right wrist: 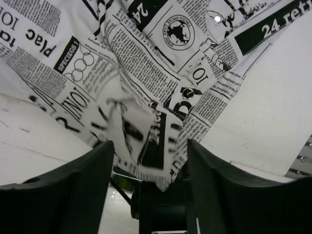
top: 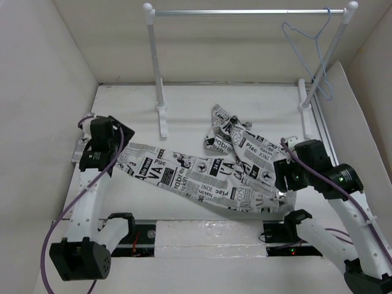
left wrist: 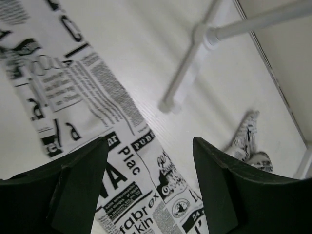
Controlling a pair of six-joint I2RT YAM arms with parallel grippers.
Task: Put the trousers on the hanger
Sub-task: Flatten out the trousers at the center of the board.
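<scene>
The trousers [top: 202,177], white with black newspaper print, lie spread across the table, one leg running left and the other bunched toward the back middle. The pale blue wire hanger [top: 320,38] hangs from the right end of the silver rail [top: 245,11]. My left gripper [top: 119,144] is open and empty, just above the left leg's end [left wrist: 122,161], its jaws [left wrist: 151,185] apart. My right gripper [top: 283,180] is open at the trousers' right end; a loose fold of the cloth [right wrist: 146,58] sits below its wide-spread jaws [right wrist: 148,180], not pinched.
The rail stands on two white posts with feet on the table; the left foot [top: 162,119] is just behind the trousers and shows in the left wrist view [left wrist: 185,83]. White walls enclose the table on the left, right and back.
</scene>
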